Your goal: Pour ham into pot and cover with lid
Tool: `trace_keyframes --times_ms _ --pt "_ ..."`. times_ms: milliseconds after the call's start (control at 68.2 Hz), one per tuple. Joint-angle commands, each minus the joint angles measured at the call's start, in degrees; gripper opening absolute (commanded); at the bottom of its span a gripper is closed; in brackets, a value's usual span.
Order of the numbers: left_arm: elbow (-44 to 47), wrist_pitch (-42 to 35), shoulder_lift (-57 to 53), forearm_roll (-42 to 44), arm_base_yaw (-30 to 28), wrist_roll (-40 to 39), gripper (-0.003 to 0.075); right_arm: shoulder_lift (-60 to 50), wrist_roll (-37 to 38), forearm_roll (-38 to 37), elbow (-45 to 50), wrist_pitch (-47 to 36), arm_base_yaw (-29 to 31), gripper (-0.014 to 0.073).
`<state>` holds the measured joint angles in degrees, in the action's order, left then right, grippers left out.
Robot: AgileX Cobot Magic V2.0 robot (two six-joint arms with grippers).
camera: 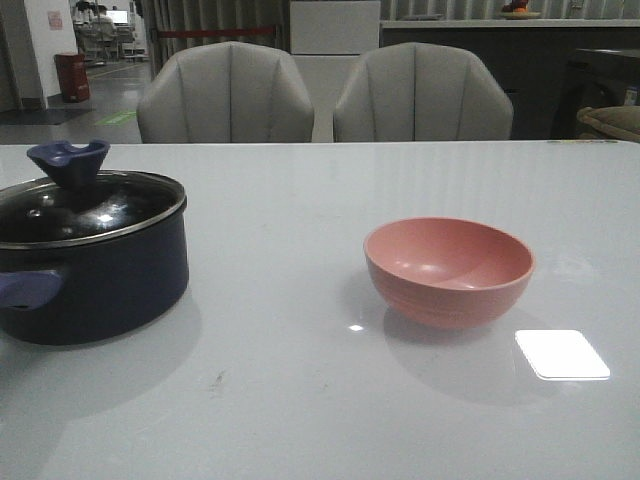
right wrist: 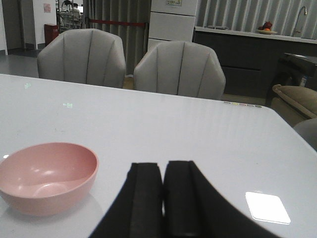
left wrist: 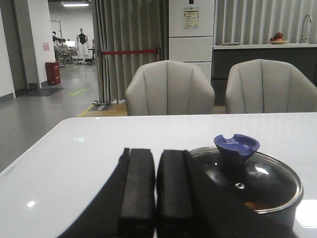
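Note:
The dark navy pot [camera: 100, 285] stands at the left of the table with its blue side handle [camera: 25, 288] toward the front. The glass lid [camera: 85, 207] with its blue knob [camera: 68, 160] sits on the pot. Through the lid [left wrist: 262, 178], a small orange patch of ham [left wrist: 251, 205] shows inside the pot. The pink bowl [camera: 448, 268] stands empty at the right. My left gripper [left wrist: 156, 151] is shut with nothing in it, low beside the pot. My right gripper [right wrist: 163, 164] is shut and holds nothing, beside the pink bowl [right wrist: 47, 176]. Neither gripper shows in the front view.
Two grey chairs [camera: 225, 95] [camera: 422, 95] stand behind the table's far edge. A bright light reflection [camera: 561, 354] lies on the white table [camera: 300, 400] right of the bowl.

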<state>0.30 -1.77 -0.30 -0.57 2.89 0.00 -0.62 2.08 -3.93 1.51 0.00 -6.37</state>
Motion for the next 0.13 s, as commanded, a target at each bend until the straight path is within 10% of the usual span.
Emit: trace_keyframes --times_ms 0,117 --pt "1.23 -4.19 -0.32 -0.1 -0.13 -0.78 0.0113 -1.07 -0.12 -0.79 -0.29 -4.5 -0.08 0.0164" --pt "1.23 -4.19 -0.32 -0.1 -0.13 -0.78 0.0113 -1.07 -0.12 -0.79 -0.29 -4.5 -0.08 0.0164"
